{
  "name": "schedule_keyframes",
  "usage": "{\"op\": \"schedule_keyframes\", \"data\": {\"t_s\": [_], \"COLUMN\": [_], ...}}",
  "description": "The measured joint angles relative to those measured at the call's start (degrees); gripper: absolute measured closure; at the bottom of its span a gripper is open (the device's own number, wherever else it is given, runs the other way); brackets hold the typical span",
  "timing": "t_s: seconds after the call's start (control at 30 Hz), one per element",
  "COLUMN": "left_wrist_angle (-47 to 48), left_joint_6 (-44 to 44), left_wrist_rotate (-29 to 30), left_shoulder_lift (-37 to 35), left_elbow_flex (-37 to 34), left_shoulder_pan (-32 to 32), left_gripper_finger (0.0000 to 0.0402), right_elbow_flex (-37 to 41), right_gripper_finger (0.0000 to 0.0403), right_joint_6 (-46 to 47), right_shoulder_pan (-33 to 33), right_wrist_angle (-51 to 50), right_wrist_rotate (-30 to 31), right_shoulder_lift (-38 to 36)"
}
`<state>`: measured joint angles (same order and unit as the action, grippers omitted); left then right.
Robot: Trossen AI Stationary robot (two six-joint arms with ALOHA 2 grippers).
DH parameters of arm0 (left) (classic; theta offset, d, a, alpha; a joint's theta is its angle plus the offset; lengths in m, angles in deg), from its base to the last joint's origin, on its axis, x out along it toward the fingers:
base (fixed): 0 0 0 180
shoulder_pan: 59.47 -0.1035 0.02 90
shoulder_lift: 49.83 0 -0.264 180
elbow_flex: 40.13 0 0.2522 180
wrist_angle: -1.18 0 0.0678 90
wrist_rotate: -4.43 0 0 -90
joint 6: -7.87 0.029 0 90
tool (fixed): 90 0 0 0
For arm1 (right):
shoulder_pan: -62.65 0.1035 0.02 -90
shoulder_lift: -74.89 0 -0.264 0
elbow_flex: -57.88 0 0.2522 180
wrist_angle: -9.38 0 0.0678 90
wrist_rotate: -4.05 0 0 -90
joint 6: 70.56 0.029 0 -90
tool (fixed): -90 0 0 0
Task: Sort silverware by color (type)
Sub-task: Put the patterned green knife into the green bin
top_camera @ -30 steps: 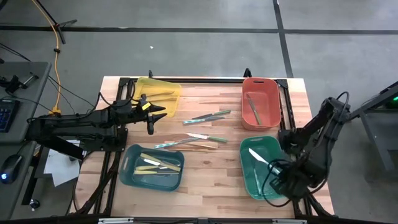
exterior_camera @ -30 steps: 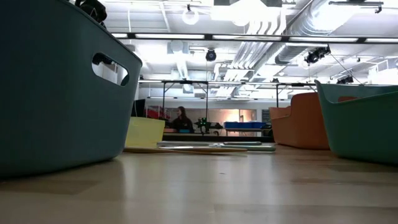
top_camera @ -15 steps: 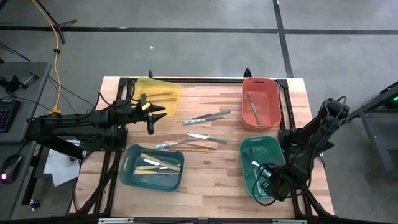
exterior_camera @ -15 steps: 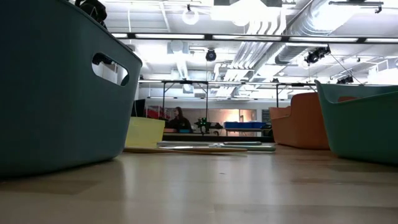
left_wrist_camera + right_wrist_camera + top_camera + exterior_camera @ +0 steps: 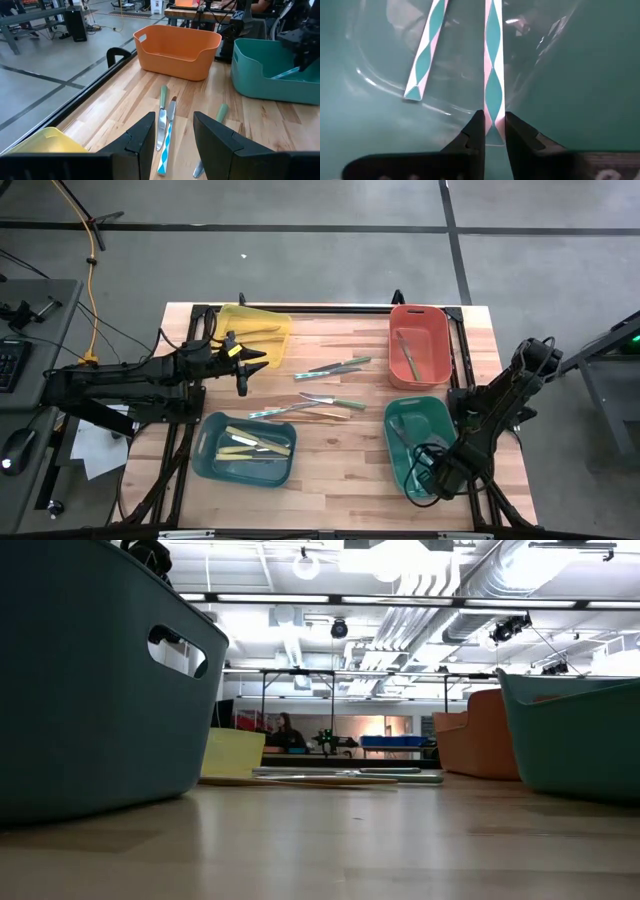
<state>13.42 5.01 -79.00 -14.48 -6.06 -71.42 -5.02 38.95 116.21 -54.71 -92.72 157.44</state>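
Observation:
My right gripper (image 5: 494, 130) is down inside the green bin (image 5: 402, 415) at the table's right, shut on a utensil with a teal-and-white patterned handle (image 5: 493, 65). A second patterned strip (image 5: 425, 50) shows beside it; whether it is a utensil or a reflection I cannot tell. Several pieces of silverware (image 5: 335, 367) (image 5: 322, 402) lie flat on the wood at mid-table. My left gripper (image 5: 174, 145) hovers open by the yellow bin (image 5: 262, 320), with nothing between its fingers. My right gripper pinches the utensil's patterned handle (image 5: 494, 107) near its end, between its two fingers (image 5: 472, 132). The fingers come from above, pointing down into the green bin. The utensil runs on away from the fingers; whether its other end touches the bin I cannot tell.
An orange bin (image 5: 420, 330) with one utensil stands at the far right. A dark teal bin (image 5: 212, 460) with cream utensils stands near left. The black frame (image 5: 330, 310) runs along the table's far edge. Bare wood lies between the two near bins.
My right gripper has gone down into the green bin with the patterned utensil, which was above the bin a second ago. In the low view the green bin's rim has shifted a little toward the table's middle.

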Motion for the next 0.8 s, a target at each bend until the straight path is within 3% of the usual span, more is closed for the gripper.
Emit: {"op": "schedule_keyframes", "data": {"t_s": [0.3, 0.6, 0.8], "left_wrist_angle": [0.02, 0.02, 0.02], "left_joint_6": [0.0, 0.0, 0.0], "left_wrist_rotate": [0.0, -0.01, 0.0], "left_shoulder_lift": [0.0, 0.01, 0.02], "left_elbow_flex": [0.01, -0.02, 0.01], "left_shoulder_pan": [-0.01, 0.0, 0.0], "left_gripper_finger": [0.028, 0.028, 0.028], "right_elbow_flex": [0.14, -0.84, -8.78], "right_gripper_finger": [0.0295, 0.029, 0.0289], "right_joint_6": [-0.04, -4.32, -8.8], "right_shoulder_pan": [0.0, -0.48, -2.31], "right_wrist_angle": [0.22, 0.49, -7.98], "right_wrist_rotate": [-0.31, -2.77, -0.12], "right_shoulder_lift": [0.0, -0.45, -3.06]}}
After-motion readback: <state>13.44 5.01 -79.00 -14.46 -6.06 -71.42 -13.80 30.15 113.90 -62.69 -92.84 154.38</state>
